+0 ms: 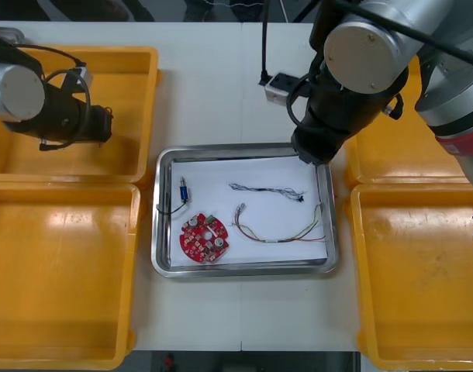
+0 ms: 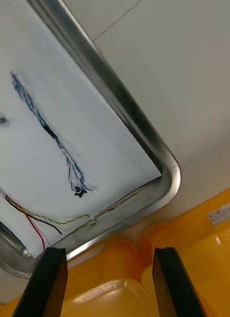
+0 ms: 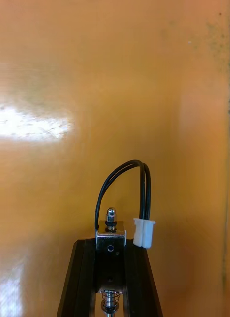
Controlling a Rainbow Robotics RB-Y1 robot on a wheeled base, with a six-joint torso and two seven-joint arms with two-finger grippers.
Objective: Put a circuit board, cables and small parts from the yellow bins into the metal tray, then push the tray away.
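Well, on the light tabletop [image 1: 213, 93] the yellow plastic bin [image 1: 128, 85] at ten o'clock has the left hand [image 3: 111, 243] over it. The white-lined metal tray [image 1: 244, 270] sits centre, with the right hand [image 2: 109, 252] released at its one o'clock corner. The left hand is clenched on a small metal part [image 3: 111, 237] with a looped black lead [image 3: 122, 171]: light, stiff, probably slippery, best pinched by its body.

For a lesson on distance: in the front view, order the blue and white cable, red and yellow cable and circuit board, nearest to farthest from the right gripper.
1. Blue and white cable, in the tray's far half, closest to the right gripper.
2. Red and yellow cable, tray's near right.
3. Circuit board, tray's near left corner.
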